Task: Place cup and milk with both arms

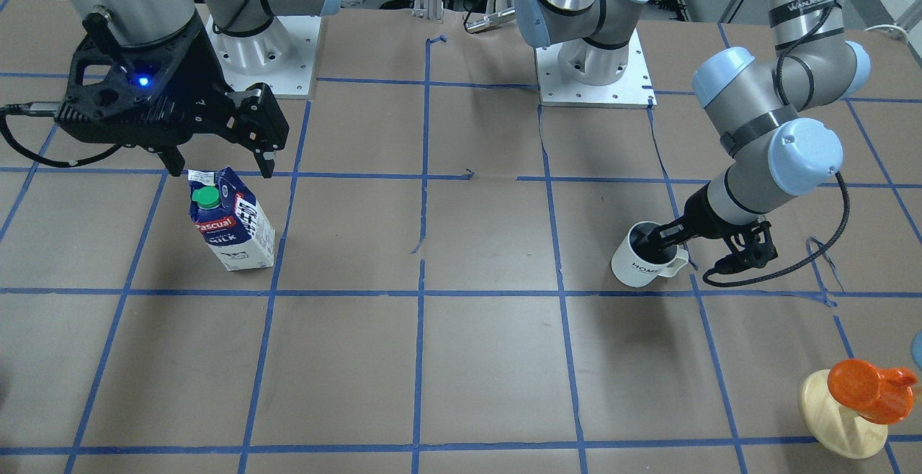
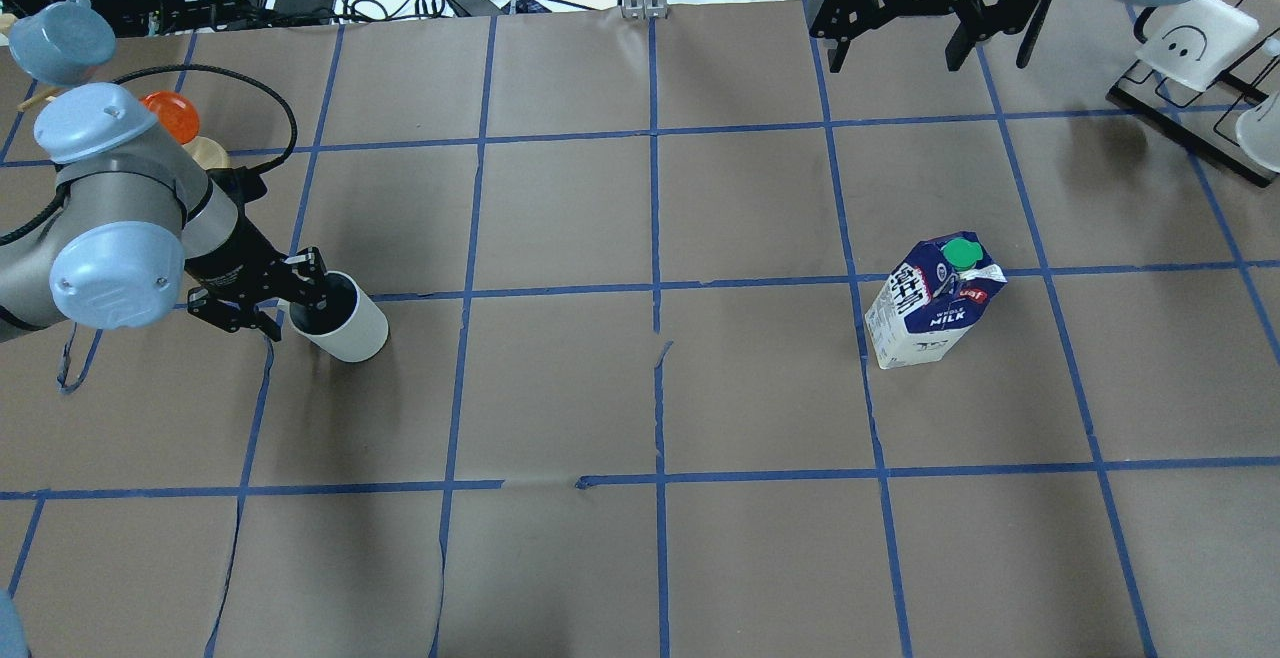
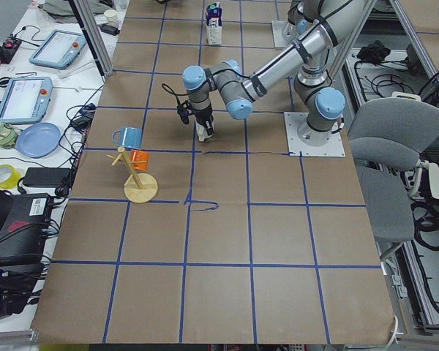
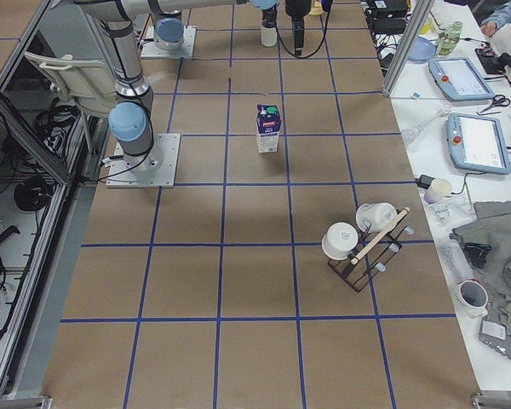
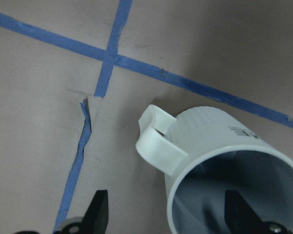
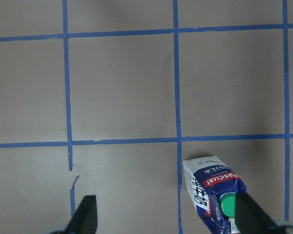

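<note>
The white cup [image 2: 352, 330] stands on the table at my left; it also shows in the front view [image 1: 639, 266] and, with its handle and dark grey inside, in the left wrist view [image 5: 210, 141]. My left gripper [image 2: 295, 296] is open and straddles the cup's wall, with one finger [image 5: 239, 214] inside and one outside near the handle. The blue and white milk carton [image 2: 932, 316] stands upright at my right, also in the front view [image 1: 234, 233] and the right wrist view [image 6: 212, 187]. My right gripper [image 1: 221, 168] is open and empty, high above and behind the carton.
An orange cup on a wooden stand [image 1: 861, 395] sits near the table edge by my left arm. A black rack with white mugs [image 2: 1200, 38] stands at the far right corner. Blue tape lines form a grid on the brown table cover [image 2: 560, 388].
</note>
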